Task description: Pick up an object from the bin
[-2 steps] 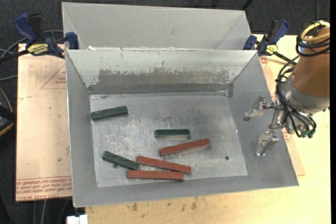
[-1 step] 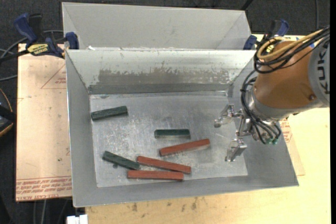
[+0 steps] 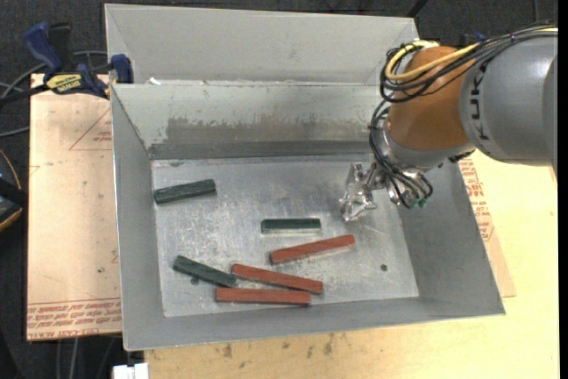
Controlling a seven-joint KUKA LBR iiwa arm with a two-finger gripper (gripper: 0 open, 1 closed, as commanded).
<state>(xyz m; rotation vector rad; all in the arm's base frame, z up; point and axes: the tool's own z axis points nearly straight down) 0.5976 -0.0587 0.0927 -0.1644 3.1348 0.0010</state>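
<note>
My pincer [image 3: 358,203] hangs low over bare floor in the right part of the grey metal bin [image 3: 266,106], close to its back wall. I cannot tell how far it is open. I see nothing in its grip and no thing directly under it.

Just behind it, up and to the right in the view, are my orange wrist cover [image 3: 426,106] and the black and yellow cables [image 3: 397,71] looped over it. The grey arm [image 3: 519,98] runs off to the right.

- Nearest thing: a tilted reddish-brown flat bar [image 3: 311,249], down-left of the pincer and near it but apart, its right end closest to me. What the bars are made of I cannot tell.
- Left of the pincer and a little lower: a short dark green flat bar [image 3: 291,226], lying level just above the tilted bar and not touching it.
- Farther down-left: a long reddish-brown flat bar [image 3: 277,279], slanting down to the right.
- Right under that one: the lowest reddish-brown flat bar [image 3: 263,296]. The two seem to meet at their right ends.
- Left of these two: a slanted dark green flat bar [image 3: 204,271], its right end at the long bar's left end.
- Well apart, far left of the pincer at about its height: a lone dark green flat bar [image 3: 185,191] near the bin's left wall.

All six bars lie flat on the floor, none lifted.
</note>
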